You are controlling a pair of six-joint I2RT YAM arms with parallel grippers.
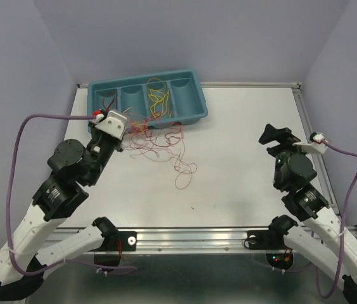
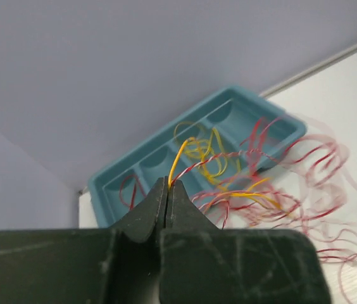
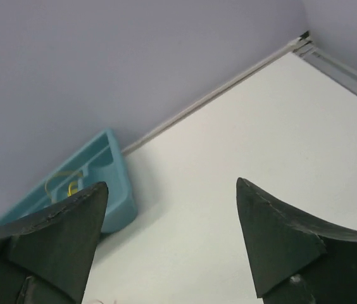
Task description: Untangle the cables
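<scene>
While the left arm stretches toward the teal tray [image 1: 194, 104], the left gripper [image 2: 167, 187] pinches cables [image 2: 229, 190] trailing from tray to table [image 1: 248, 183]; the right gripper [image 3: 171, 183], raised well apart, gapes wide, holding nothing.

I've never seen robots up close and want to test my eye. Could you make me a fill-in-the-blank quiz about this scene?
1. The left claw is ____ on the cables.
2. The right claw is ____ and holds nothing.
3. The tray has ____ compartments.
4. Red cables trail out of the tray onto the ____.

Missing words: shut; open; four; table.
</scene>
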